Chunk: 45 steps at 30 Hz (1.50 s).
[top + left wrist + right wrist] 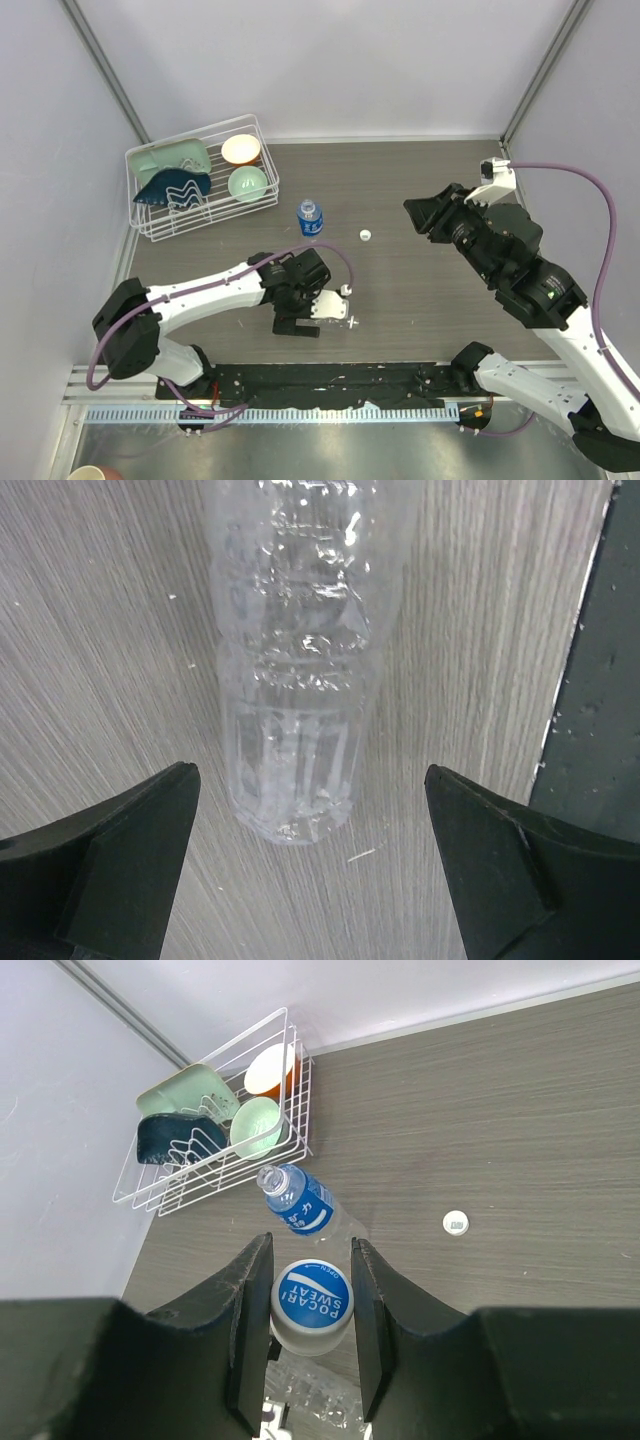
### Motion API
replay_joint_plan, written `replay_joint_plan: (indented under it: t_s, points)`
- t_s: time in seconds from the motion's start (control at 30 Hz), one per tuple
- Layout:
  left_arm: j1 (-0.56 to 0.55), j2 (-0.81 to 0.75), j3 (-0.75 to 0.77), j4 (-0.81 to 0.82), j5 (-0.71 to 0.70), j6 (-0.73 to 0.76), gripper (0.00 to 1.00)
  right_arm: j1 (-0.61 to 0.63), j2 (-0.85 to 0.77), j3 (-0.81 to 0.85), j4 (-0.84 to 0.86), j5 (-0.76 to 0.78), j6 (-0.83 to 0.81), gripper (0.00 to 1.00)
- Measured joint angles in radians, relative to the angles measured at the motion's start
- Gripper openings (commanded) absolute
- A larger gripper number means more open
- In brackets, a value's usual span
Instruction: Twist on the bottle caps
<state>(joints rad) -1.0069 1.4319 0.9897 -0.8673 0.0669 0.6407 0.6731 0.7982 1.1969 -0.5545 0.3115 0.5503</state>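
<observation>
1. Clamped between the fingers of the right gripper (311, 1270) is a round piece with a pale rim and a blue printed top. I take it for a bottle cap, so call it the held cap (312, 1308). The jaws are narrowed onto its sides, and the arm hangs raised over the right half of the table (430, 310).
2. Wide apart and holding nothing, the left gripper (308, 775) sits low by the near edge, left of centre. The plain bottle (295, 680) lies on its side between the two fingers without touching either.
3. That bottle's long axis runs straight away from the left wrist, base toward the gripper. Its neck is out of the wrist view, so whether it is capped cannot be told.
4. The labelled bottle (309, 218) stands upright left of centre, toward the far edge, mouth open. It is just beside the wire rack (268, 165) in the far-left corner.
5. A loose cap (366, 235), small and white, lies flat about mid-table, near the labelled bottle on its right and apart from it.
6. The relation that matters:
   - The open mouth lies straight ahead of the right fingertips and below them.
   - The right arm already carries a cap and looks best placed to bring it down there.
   - The left fingers straddle the plain bottle across its width, so a plain closing would likely grip it near the base.
</observation>
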Motion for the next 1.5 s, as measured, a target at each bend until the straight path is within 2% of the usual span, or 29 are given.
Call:
replay_joint_plan:
  t_s: [0.4,0.47,0.57,0.6,0.73,1.0,1.13,1.33,1.43,1.47,1.5]
  points:
    - [0.006,0.098,-0.103,0.189,-0.038,0.000,1.00,0.000,-0.002,0.008,0.000,-0.019,0.000,0.14]
    - [0.008,0.113,-0.111,0.209,-0.042,0.000,0.96,0.000,-0.002,0.012,0.001,-0.021,0.000,0.14]
    - [0.008,0.129,-0.111,0.220,-0.039,-0.004,0.84,0.000,-0.001,0.013,0.001,-0.025,0.000,0.14]
    - [0.008,0.130,-0.110,0.218,-0.036,-0.006,0.78,0.000,0.001,0.015,0.000,-0.026,0.000,0.14]
    - [0.008,0.136,-0.109,0.205,-0.020,-0.025,0.65,0.000,0.012,0.028,-0.001,-0.033,0.000,0.14]
    - [0.008,0.111,-0.069,0.196,-0.018,-0.068,0.61,0.000,0.042,0.080,-0.006,-0.050,-0.002,0.14]
    - [0.008,-0.007,0.010,0.146,-0.046,-0.094,0.59,0.000,0.069,0.127,-0.017,-0.064,-0.019,0.14]
    - [0.009,-0.331,0.206,0.058,-0.094,-0.161,0.53,0.000,0.151,0.266,-0.080,-0.125,-0.079,0.14]
    - [0.009,-0.483,0.235,0.074,-0.067,-0.193,0.43,0.000,0.210,0.365,-0.120,-0.172,-0.112,0.14]
    - [0.010,-0.546,0.211,0.096,-0.039,-0.209,0.34,0.000,0.230,0.399,-0.128,-0.193,-0.124,0.14]
    - [0.011,-0.603,0.171,0.127,-0.006,-0.226,0.30,0.000,0.241,0.416,-0.130,-0.207,-0.133,0.14]
